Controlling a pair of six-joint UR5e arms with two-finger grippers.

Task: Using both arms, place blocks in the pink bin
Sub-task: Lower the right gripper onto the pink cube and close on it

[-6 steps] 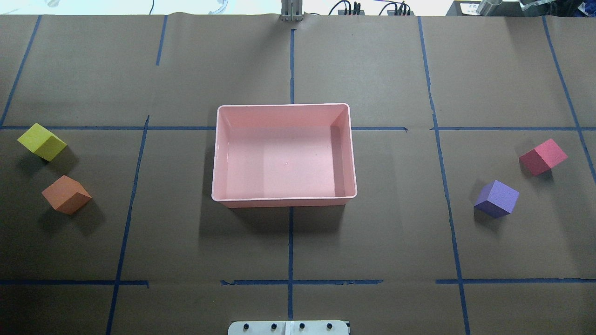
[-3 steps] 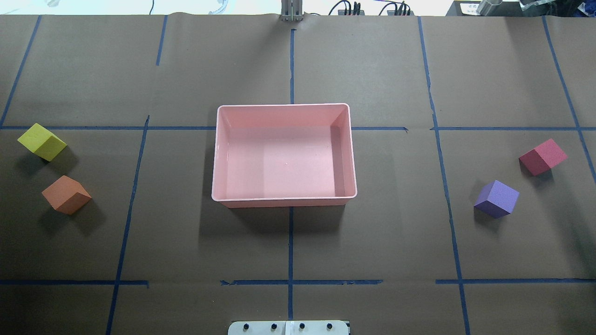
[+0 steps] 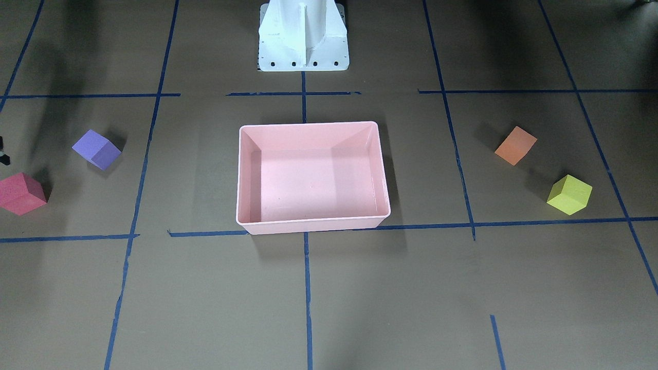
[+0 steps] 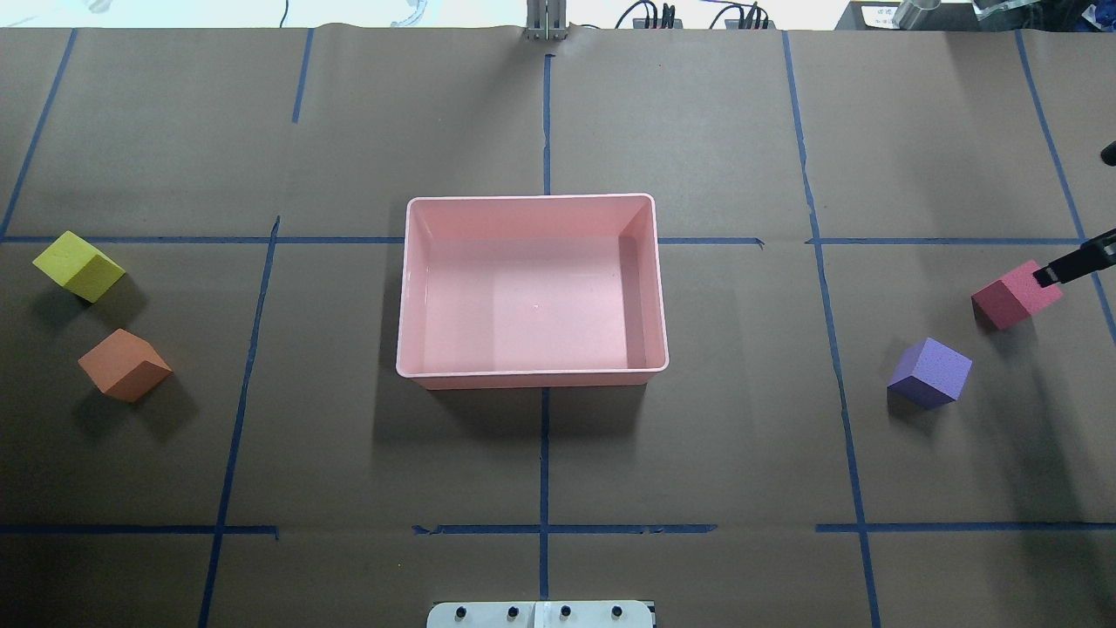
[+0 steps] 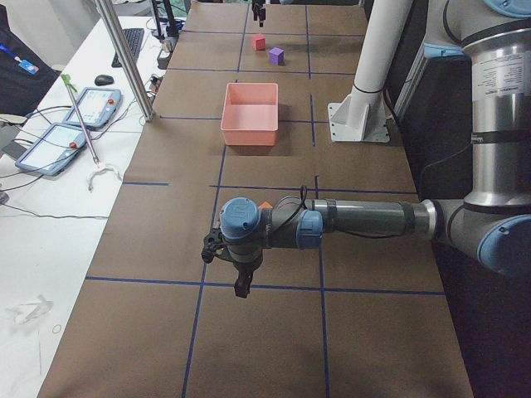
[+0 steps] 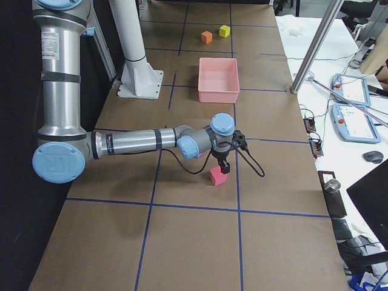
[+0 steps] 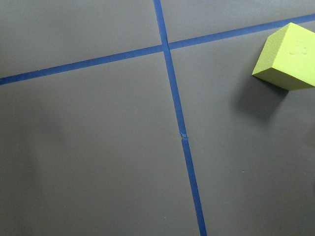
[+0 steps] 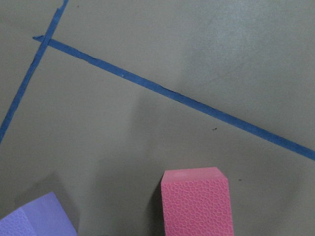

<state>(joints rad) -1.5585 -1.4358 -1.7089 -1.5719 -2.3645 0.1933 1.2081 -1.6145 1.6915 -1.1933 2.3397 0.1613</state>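
Biggest thing here is the table covered in brown paper (image 4: 697, 453) with a grid of blue tape lines (image 4: 544, 453), and the robot's one white pedestal base (image 3: 303, 36) bolted at its edge. Two grey jointed arms reach out low over it, the left arm (image 5: 365, 220) on one end and the right arm (image 6: 133, 144) on the other. One light pink rectangular plastic bin (image 4: 530, 378) sits in the middle. Four little foam cubes, all on the paper outside the bin and well apart from it: the red block (image 4: 1011, 296) and purple block (image 4: 929, 373) on the robot's right, the yellow-green block (image 4: 78, 264) and orange block (image 4: 124, 365) on its left. The right gripper (image 6: 224, 168) hangs right over the red block, one black finger (image 4: 1065, 269) overlapping its top corner; can't tell how wide its claw is. The left gripper (image 5: 241, 286) points down near the yellow-green block, and its claw can't be judged either.
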